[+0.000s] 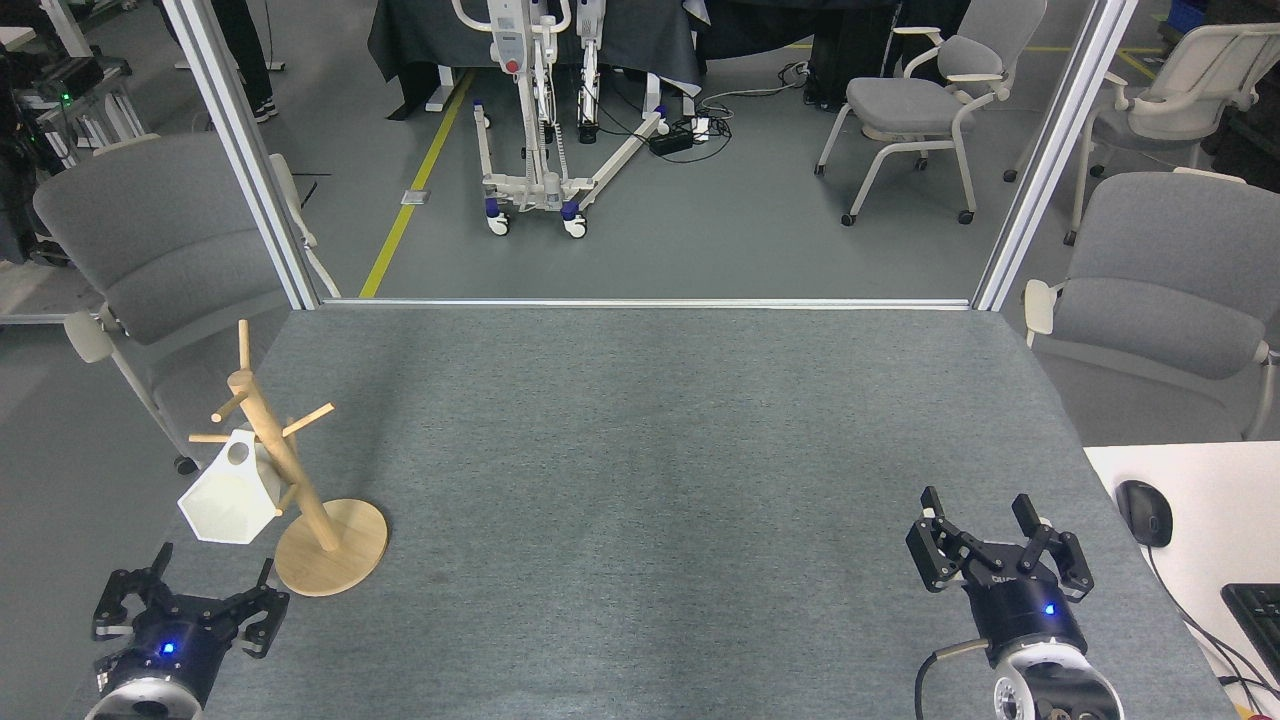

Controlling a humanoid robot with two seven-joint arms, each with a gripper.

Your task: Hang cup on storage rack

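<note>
1. Here, hanging by its small handle from a peg of the storage rack (290, 480), tilted on its side: the cup (232, 500), up and away from the left gripper (190, 600) and clear of it.
2. Left gripper low at the table's near-left corner, fingers spread wide, nothing held.
3. Right gripper (995, 545) at the near right, well apart from the cup, likewise splayed open and empty.
4. White, matte, faceted sides, hexagonal rim.
5. Pale wood: round disc base on the table (650, 450), leaning post, thin angled pegs.
6. Grey, felt-like covering, finely textured.
</note>
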